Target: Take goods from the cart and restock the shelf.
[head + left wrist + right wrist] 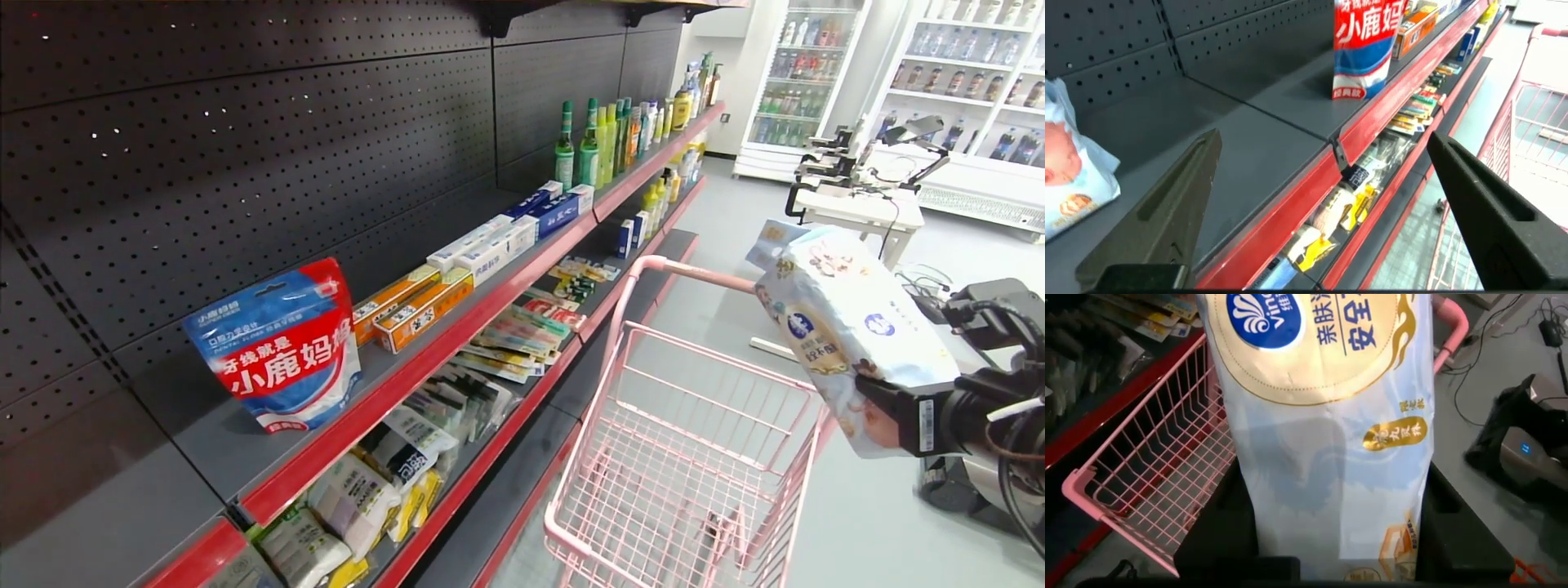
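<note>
white pack [849,327] lower end partly hidden by right gripper [878,408]; cart [694,425] near end cut by edge.

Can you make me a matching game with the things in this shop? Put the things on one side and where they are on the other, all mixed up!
Things:
1. red and blue pouch
2. white pack
3. pink cart
4. green bottles

Places:
A. on the floor next to the shelf
B. held up in the right gripper
C. far down the shelf, in a row
D. standing on the shelf, close by

Pairs: 1-D, 2-B, 3-A, 4-C
</note>
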{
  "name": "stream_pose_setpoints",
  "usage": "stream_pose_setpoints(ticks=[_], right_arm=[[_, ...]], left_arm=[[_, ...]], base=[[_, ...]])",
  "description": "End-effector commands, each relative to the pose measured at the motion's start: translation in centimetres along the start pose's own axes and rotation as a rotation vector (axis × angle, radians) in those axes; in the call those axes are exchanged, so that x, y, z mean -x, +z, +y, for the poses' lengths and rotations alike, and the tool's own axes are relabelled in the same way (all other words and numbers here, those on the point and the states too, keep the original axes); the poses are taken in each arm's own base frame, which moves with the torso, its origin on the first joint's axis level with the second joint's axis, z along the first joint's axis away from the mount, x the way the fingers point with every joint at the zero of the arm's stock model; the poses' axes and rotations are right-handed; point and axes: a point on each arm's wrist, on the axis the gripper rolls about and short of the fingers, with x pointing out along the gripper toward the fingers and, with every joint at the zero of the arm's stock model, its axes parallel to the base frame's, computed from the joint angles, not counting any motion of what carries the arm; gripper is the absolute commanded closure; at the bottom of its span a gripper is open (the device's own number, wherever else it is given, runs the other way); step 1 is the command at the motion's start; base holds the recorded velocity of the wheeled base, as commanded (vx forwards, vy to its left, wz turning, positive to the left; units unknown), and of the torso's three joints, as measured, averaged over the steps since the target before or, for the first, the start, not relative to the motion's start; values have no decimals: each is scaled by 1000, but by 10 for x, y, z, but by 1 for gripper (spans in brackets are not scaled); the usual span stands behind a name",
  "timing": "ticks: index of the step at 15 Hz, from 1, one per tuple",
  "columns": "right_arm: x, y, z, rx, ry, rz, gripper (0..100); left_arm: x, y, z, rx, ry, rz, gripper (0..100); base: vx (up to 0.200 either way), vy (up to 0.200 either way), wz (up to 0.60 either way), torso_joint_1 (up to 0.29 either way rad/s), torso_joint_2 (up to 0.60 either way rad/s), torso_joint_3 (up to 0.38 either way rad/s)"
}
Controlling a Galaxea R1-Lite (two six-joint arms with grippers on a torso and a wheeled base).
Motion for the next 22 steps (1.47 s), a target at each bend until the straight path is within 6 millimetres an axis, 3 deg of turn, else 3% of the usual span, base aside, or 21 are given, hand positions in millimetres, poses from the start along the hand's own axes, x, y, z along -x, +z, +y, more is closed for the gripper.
stream_pose_setpoints(ticks=[1, 12, 22], right_arm=[[-2, 0, 0, 2, 1, 6, 100], [-4, -3, 2, 6, 4, 24, 100], [-10, -8, 0, 8, -17, 56, 100]], left_arm=[[0, 0, 0, 0, 0, 0, 0], [0, 0, 0, 0, 0, 0, 0], [0, 0, 0, 0, 0, 0, 0]], base=[[0, 0, 0, 163, -354, -193], [0, 0, 0, 128, -266, -143], [0, 0, 0, 50, -108, -56]])
